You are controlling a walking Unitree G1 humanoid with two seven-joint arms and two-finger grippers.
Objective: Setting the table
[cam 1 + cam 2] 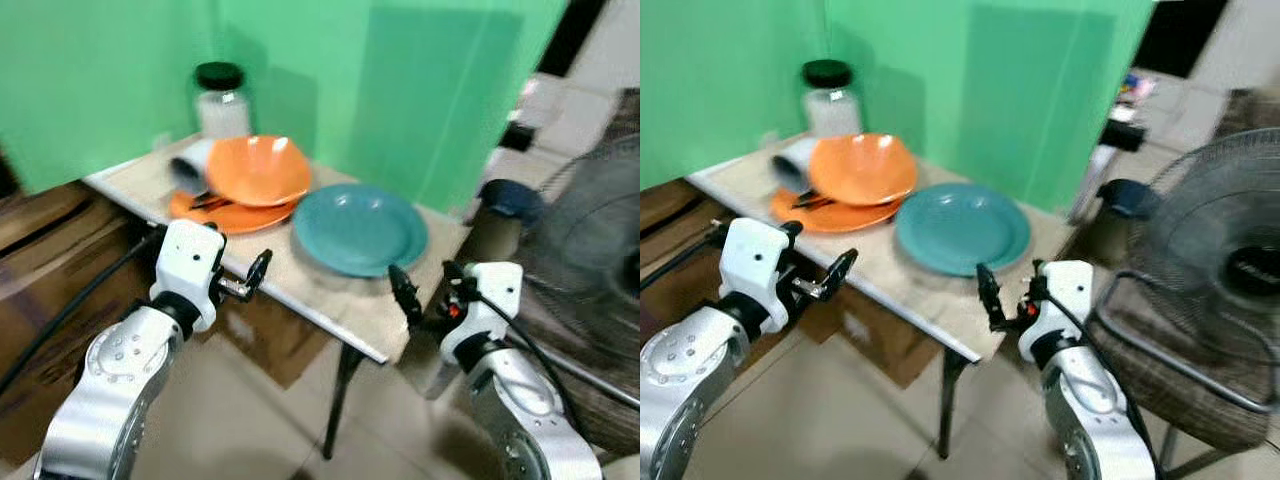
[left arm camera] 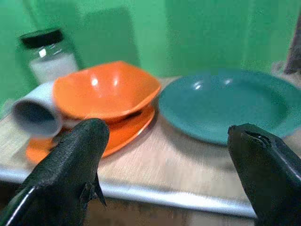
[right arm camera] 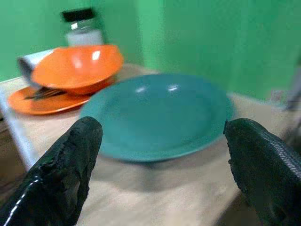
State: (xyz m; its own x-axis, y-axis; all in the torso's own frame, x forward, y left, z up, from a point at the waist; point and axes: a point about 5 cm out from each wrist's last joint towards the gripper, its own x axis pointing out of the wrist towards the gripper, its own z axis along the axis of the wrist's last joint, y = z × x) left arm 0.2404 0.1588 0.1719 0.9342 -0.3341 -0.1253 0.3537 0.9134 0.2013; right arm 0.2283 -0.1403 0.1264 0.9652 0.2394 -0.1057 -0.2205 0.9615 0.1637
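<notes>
A small wooden table (image 1: pixel 345 312) carries a teal plate (image 1: pixel 360 228) on its right half. To its left an orange bowl (image 1: pixel 258 168) rests on an orange plate (image 1: pixel 240 216), with dark cutlery (image 1: pixel 208 202) tucked under the bowl. A white cup (image 1: pixel 190 163) lies on its side behind them. My left gripper (image 1: pixel 250 278) hovers open just off the table's near edge, facing the orange dishes (image 2: pixel 106 92). My right gripper (image 1: pixel 425 290) is open at the table's near right corner, facing the teal plate (image 3: pixel 157 115). Neither holds anything.
A jar with a black lid (image 1: pixel 222 100) stands at the table's back left, against a green screen (image 1: pixel 400 90). A standing fan (image 1: pixel 1215 250) and a wicker chair (image 1: pixel 1180 385) are close on the right. A cardboard box (image 1: pixel 265 340) sits under the table.
</notes>
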